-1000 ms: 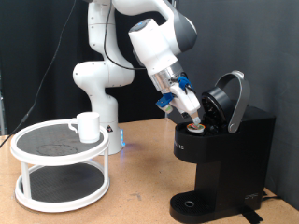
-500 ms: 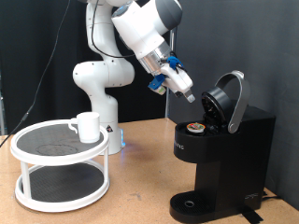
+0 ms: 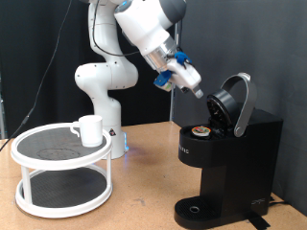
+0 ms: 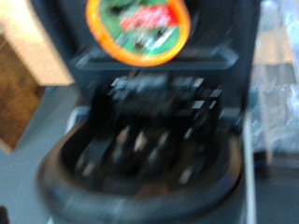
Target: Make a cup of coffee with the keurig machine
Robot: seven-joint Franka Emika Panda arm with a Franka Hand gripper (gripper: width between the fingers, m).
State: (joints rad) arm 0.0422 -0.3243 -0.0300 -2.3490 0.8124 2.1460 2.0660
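The keurig machine (image 3: 223,153) stands at the right of the exterior view with its hinged lid (image 3: 236,102) raised. A pod (image 3: 200,132) with an orange-rimmed, green and red top sits in the open brew chamber below the lid. The gripper (image 3: 196,89) hangs in the air just left of the raised lid and above the pod, touching neither. Nothing shows between its fingers; they stand wide open. The cup (image 3: 89,129) stands on the upper tier of a white two-tier round rack (image 3: 63,171) at the left, well apart from the machine. In the blurred wrist view, the pod (image 4: 137,28) lies in its seat and the dark inner face of the lid (image 4: 149,140) fills the frame.
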